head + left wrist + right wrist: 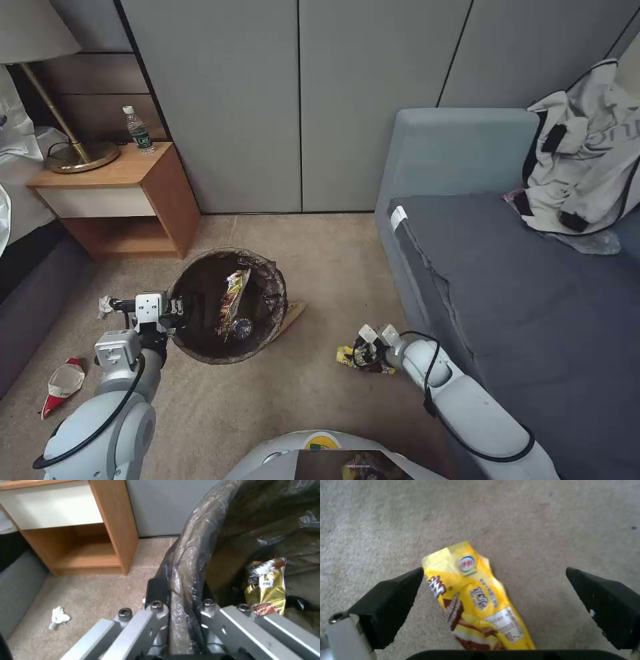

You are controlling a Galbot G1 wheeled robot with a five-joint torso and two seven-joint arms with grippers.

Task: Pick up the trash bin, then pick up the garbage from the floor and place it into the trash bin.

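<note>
The trash bin [193, 293], round with a dark crinkled bag over its rim [190, 555], hangs over the carpet in front of me. My left gripper [175, 308] is shut on its near-left rim, one finger inside and one outside. Inside lie a gold snack wrapper [232, 300] [266, 587] and a clear bottle [241, 328]. My right gripper [363, 347] is open low over the carpet beside the sofa. A yellow snack wrapper [476, 597] [348, 359] lies flat between its black fingers [390, 602], untouched.
A crumpled white tissue [105, 306] [58, 616] and a crushed red-and-white paper cup [62, 385] lie on the carpet to the left. A brown paper scrap [294, 311] pokes out to the right of the bin. The wooden nightstand [133, 200] stands behind, the grey sofa [507, 293] at right.
</note>
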